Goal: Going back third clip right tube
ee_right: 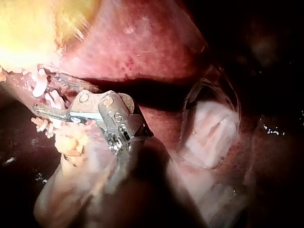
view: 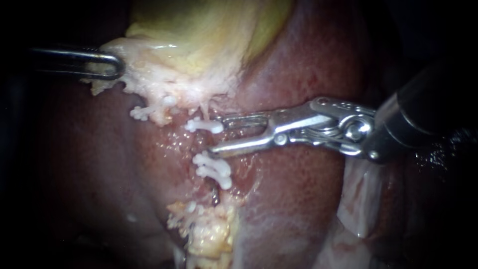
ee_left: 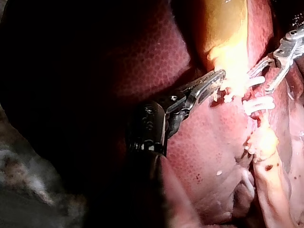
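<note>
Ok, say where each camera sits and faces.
Endoscope view: close over the tissue, facing the yellow-green gallbladder and dark red liver; slender left instrument enters left, right instrument from the right, jaws open.
Left wrist view: on the left arm, looking along its own shaft to jaws shut on the gallbladder's pale fringe; the right instrument lies ahead.
Right wrist view: on the right arm, looking along its own instrument toward the gallbladder.
Shared: all three show the small white plastic clips and right instrument.
</note>
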Tool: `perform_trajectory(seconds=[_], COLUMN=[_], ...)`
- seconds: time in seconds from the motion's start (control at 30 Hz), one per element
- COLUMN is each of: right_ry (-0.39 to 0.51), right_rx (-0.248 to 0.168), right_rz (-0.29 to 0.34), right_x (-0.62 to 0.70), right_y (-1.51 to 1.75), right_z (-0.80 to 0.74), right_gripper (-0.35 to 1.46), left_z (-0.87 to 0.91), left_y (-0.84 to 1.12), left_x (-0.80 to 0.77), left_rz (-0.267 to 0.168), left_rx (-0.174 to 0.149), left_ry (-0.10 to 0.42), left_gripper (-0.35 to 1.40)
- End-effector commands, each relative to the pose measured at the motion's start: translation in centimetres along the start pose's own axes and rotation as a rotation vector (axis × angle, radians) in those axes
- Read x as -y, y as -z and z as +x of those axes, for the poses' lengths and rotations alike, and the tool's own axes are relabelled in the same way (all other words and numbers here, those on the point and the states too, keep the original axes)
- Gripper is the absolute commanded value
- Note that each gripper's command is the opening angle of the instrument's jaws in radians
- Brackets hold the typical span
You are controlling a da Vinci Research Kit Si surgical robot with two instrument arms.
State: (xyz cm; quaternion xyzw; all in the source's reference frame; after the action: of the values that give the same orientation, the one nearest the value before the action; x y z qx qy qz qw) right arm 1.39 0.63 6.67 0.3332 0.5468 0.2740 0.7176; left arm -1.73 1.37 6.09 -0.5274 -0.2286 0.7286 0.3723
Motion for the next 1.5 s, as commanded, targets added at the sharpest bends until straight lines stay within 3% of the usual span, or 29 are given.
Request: perform_trajectory(seconds=[0.03, 0.37, 0.57, 0.97, 1.5], right_ry=[0.024, 0.281, 0.358, 0.38, 0.38], right_rx=[0.001, 0.008, 0.008, 0.005, 0.005], right_rz=[0.002, 0.026, 0.022, 0.01, 0.01], right_x=[0.02, 0.34, 0.49, 0.54, 0.58], right_y=[0.04, 0.51, 0.74, 1.1, 1.1], right_z=[0.0, 0.0, -0.05, 0.01, -0.01], right_gripper=[0.49, 0.5, 0.5, 0.5, 0.5], left_z=[0.0, 0.0, 0.0, -0.06, -0.27], left_y=[0.0, 0.0, 0.0, -0.07, -0.56], left_x=[0.0, 0.0, 0.0, 0.0, 0.1], left_rz=[-0.001, 0.0, 0.0, 0.005, -0.01], left_rx=[0.0, 0.0, 0.0, -0.002, 0.01], left_ry=[0.0, 0.0, 0.0, -0.004, -0.017], left_gripper=[-0.35, -0.35, -0.35, -0.35, -0.35])
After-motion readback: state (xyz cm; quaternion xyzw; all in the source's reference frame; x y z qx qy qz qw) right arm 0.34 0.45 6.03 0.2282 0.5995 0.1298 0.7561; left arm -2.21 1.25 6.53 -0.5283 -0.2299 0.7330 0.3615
